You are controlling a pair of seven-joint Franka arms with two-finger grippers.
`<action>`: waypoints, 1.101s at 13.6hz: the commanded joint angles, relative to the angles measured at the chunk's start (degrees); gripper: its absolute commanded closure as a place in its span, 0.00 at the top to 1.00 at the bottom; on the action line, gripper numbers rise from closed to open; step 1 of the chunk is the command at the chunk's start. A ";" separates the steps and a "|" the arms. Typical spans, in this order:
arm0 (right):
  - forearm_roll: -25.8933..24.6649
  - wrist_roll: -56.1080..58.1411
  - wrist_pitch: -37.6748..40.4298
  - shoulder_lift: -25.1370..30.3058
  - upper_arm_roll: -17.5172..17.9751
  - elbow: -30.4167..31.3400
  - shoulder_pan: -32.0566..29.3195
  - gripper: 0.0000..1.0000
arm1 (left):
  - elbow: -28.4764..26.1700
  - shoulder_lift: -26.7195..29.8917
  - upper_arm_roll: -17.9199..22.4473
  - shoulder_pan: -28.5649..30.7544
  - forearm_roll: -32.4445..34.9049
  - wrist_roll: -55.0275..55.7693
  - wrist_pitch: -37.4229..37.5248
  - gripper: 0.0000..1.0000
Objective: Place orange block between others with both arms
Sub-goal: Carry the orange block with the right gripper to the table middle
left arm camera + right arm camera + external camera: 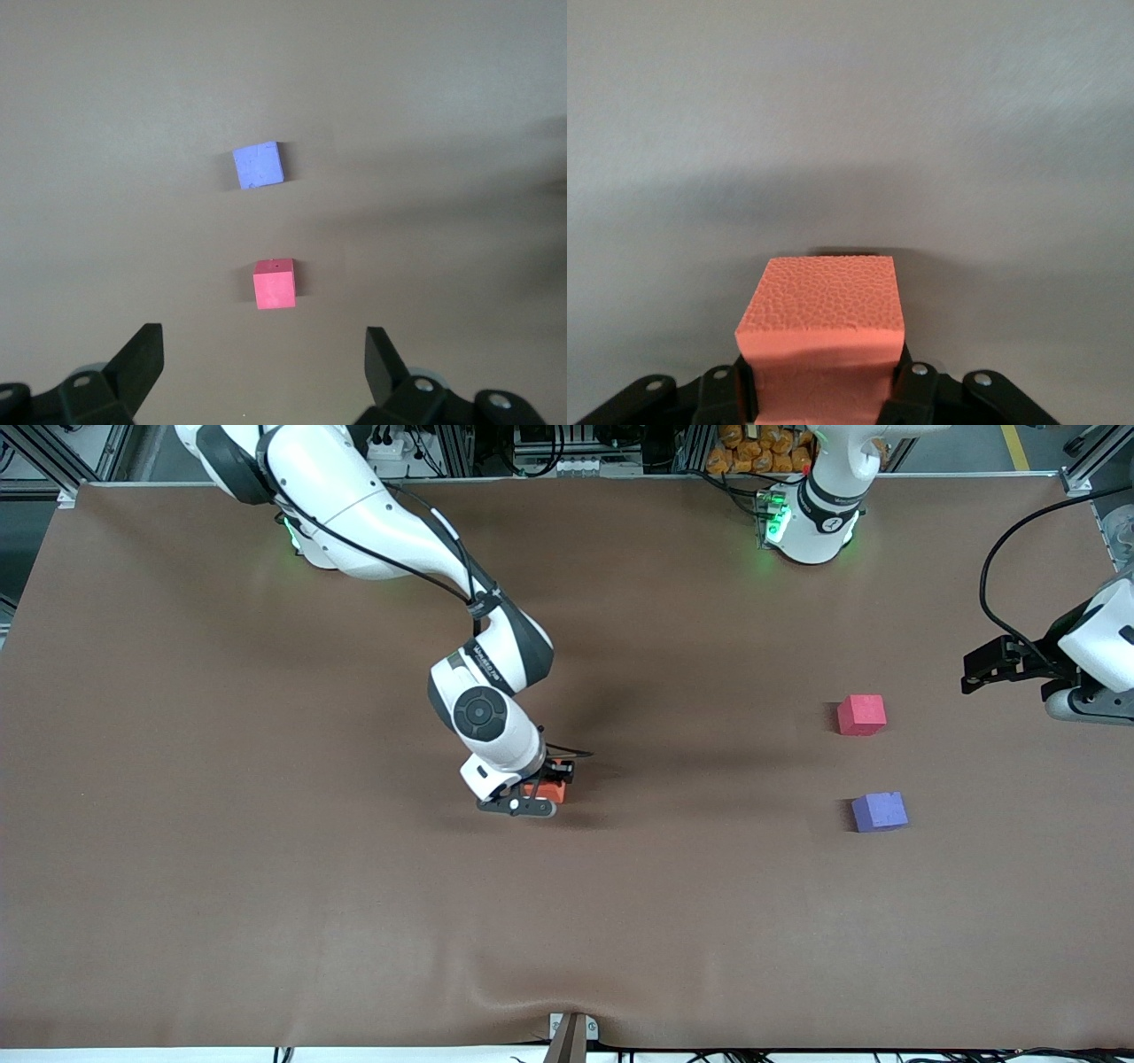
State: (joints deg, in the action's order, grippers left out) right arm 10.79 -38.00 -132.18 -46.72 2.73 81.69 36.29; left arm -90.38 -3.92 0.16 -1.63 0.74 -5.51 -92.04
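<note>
The orange block is near the middle of the table, pinched between the fingers of my right gripper, which is shut on it. The block is low at the mat; I cannot tell whether it touches. The pinkish-red cube and the purple-blue cube rest toward the left arm's end, the purple-blue one nearer the front camera, with a gap between them. My left gripper hangs open and empty beside the pinkish-red cube, at the table's end.
A brown mat covers the whole table. A clamp sits at the table's front edge, where the mat wrinkles. A black cable loops above the left arm's wrist. Both robot bases stand along the table's back edge.
</note>
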 commanded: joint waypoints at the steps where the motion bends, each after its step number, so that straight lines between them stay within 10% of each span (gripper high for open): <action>1: 1.43 -2.07 1.66 -1.01 -0.45 -1.62 2.64 0.00 | 0.64 -0.21 -0.07 0.31 -0.91 -1.17 0.73 1.00; 5: 0.82 -2.08 1.58 -1.62 -0.54 -1.62 2.91 0.12 | 0.64 -0.30 -0.07 0.31 -0.91 -1.17 0.73 1.00; 7: 0.46 -2.17 1.40 -1.97 -0.80 -1.54 3.52 0.40 | 0.73 -0.65 -0.07 0.31 -0.91 -1.17 0.73 1.00; 9: 0.03 -2.25 1.14 -1.98 -0.97 -1.45 3.87 0.99 | 0.82 -0.74 -0.07 0.22 -1.00 -1.17 0.73 1.00; 15: -2.53 -2.34 2.97 0.74 -0.89 -1.62 2.65 1.00 | 1.34 -0.74 -0.07 0.13 -1.35 -0.99 0.64 1.00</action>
State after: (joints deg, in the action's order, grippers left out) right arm 8.99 -39.74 -131.24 -47.47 2.16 81.12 39.25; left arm -90.33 -4.45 0.16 -1.63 0.49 -5.51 -92.05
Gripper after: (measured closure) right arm 0.000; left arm 0.000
